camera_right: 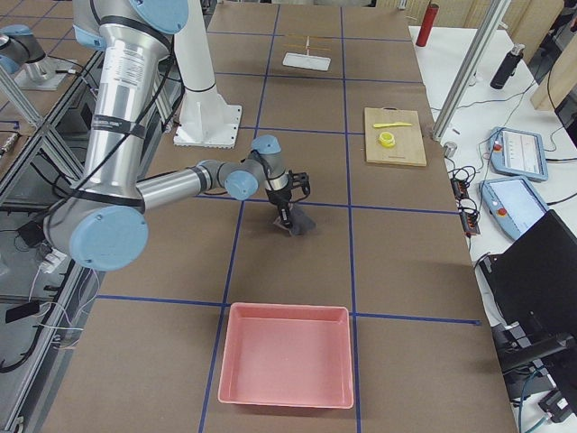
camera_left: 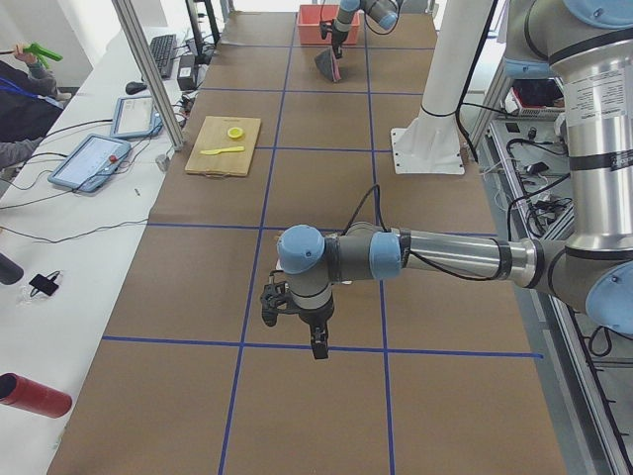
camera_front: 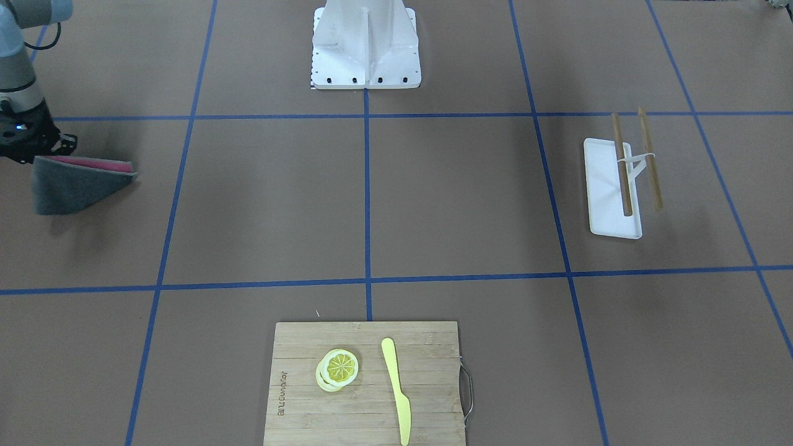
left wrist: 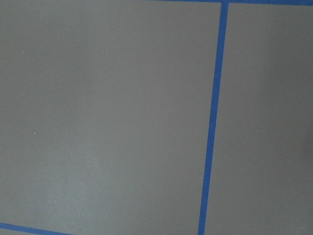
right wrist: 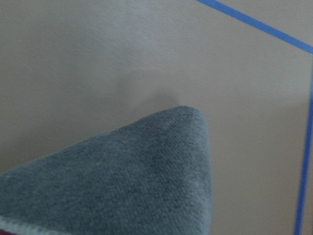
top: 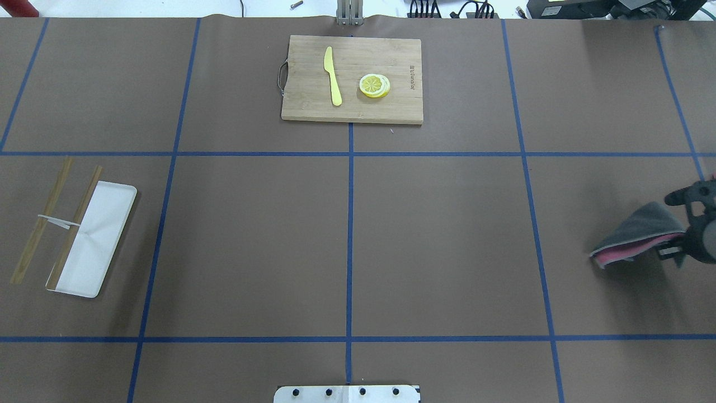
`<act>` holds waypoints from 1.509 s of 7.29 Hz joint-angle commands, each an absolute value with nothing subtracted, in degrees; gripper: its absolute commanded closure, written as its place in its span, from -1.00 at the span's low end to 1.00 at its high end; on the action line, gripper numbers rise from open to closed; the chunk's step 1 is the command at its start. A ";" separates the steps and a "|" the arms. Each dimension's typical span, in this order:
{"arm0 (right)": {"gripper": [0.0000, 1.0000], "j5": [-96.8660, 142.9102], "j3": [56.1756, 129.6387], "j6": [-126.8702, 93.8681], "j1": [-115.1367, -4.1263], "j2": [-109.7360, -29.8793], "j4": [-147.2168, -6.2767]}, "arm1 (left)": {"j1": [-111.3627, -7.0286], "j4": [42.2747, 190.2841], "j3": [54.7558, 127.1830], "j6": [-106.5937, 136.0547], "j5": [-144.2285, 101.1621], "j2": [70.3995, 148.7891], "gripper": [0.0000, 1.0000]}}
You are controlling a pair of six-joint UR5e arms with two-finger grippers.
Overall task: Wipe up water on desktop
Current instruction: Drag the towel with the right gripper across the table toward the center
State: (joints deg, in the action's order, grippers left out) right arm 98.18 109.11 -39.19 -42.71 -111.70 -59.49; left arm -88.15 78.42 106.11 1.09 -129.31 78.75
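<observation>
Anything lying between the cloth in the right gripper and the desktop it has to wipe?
Nothing visible. The right gripper holds the grey-and-pink cloth over bare desktop; the cutting board and white tray lie far off. No water shows in these views.

The cloth (top: 635, 235) juts left from the right gripper (top: 679, 226), over the desktop (top: 447, 240). Ahead-left of the gripper lies the board (top: 313, 106), with the lemon (top: 375, 85) nearer and the knife (top: 333, 75) farther. Far left sits the tray (top: 100, 246), with chopsticks (top: 79, 218) along its far edge. The bin (camera_right: 287, 356) lies to the gripper's right.
</observation>
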 commanded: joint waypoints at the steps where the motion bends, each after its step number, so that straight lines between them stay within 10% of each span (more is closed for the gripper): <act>1: 1.00 98.87 101.97 -32.52 -48.50 -113.04 -51.53 | -88.15 78.40 106.17 1.14 -129.29 78.75 -0.97; 7: 1.00 103.90 102.66 -57.31 -39.86 -93.56 -52.99 | -88.24 78.40 106.26 1.05 -129.29 78.66 -0.97; 11: 1.00 93.71 111.69 -75.29 -24.29 -70.80 -86.31 | -88.15 78.40 106.08 1.14 -129.29 78.84 -0.97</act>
State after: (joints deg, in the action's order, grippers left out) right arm 96.54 108.90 -70.50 -28.60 -77.54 -74.77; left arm -88.20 78.40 106.18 1.13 -129.30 78.74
